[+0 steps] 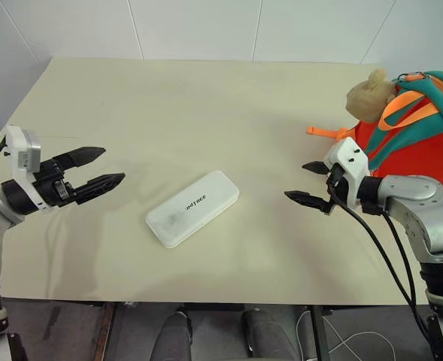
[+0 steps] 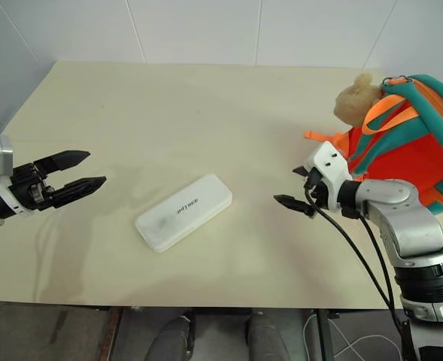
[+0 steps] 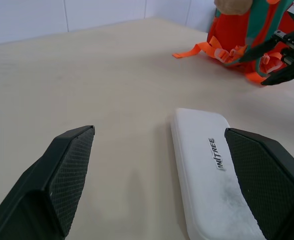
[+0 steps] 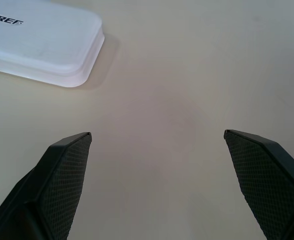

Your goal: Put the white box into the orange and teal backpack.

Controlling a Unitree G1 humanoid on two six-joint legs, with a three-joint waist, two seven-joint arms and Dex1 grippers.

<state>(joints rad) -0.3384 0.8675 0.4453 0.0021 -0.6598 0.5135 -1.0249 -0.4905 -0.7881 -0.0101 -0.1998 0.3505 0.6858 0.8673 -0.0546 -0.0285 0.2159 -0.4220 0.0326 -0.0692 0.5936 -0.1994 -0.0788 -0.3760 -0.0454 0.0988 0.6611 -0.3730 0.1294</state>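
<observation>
The white box (image 1: pixel 192 207) lies flat and slanted in the middle of the cream table (image 1: pixel 206 105), lettering up; it also shows as the white box (image 3: pixel 211 165) and the white box (image 4: pixel 42 42). The orange and teal backpack (image 1: pixel 417 135) stands at the table's right edge with a tan plush toy (image 1: pixel 369 96) on it. My left gripper (image 1: pixel 104 169) hovers open to the left of the box, pointing at it, nothing between its fingers. My right gripper (image 1: pixel 306 183) is open to the right of the box, just in front of the backpack, holding nothing.
An orange strap (image 1: pixel 328 132) trails from the backpack onto the table. White tiled wall (image 1: pixel 206 26) runs behind the table. A black cable (image 1: pixel 379 256) hangs from my right wrist past the table's near edge.
</observation>
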